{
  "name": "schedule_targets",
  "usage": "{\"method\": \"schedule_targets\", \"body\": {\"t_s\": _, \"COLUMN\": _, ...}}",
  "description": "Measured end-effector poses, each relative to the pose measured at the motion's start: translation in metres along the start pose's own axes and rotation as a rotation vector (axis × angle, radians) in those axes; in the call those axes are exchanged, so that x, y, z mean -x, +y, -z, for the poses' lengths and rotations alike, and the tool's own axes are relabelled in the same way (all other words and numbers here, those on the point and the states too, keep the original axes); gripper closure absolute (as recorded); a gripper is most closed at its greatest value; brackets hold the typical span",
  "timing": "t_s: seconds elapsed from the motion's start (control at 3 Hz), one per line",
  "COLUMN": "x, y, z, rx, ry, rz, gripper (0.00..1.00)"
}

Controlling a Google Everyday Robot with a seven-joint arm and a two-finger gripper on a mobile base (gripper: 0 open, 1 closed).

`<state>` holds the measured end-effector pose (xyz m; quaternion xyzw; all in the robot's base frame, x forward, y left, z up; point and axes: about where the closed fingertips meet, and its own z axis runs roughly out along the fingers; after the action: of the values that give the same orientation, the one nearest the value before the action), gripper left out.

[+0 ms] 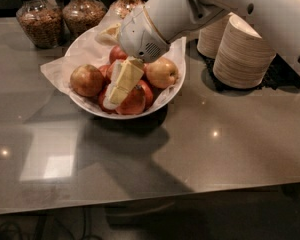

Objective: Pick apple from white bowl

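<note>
The white bowl (176, 86), lined with crumpled white paper, stands on the counter at the back middle and holds several apples. The large orange-red and golden apple (86, 80) lies at the bowl's left side. A paler yellow apple (162, 72) lies at the right, with deep red apples (135, 102) between them. My gripper (118, 91) reaches down from the upper right into the middle of the bowl. It is over the red apples, just right of the orange-red apple. The gripper hides part of the red apples.
Stacks of beige disposable bowls (242, 54) stand right of the white bowl on a dark mat. Glass jars of grain (39, 19) stand at the back left. The grey counter (140, 154) stretches forward to its front edge.
</note>
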<state>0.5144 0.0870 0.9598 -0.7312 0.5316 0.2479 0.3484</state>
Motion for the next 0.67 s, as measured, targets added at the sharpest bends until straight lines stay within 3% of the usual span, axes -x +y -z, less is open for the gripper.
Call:
{"method": "schedule_targets", "body": {"t_s": 0.33, "x": -0.0067, "y": -0.0108, "z": -0.0079, "rx": -0.014, "ry": 0.019, "rz": 0.0, "gripper": 0.17}}
{"method": "schedule_targets", "body": {"t_s": 0.67, "x": -0.0084, "y": -0.017, "z": -0.0138, "rx": -0.01, "ry": 0.024, "rz": 0.004, "gripper": 0.16}}
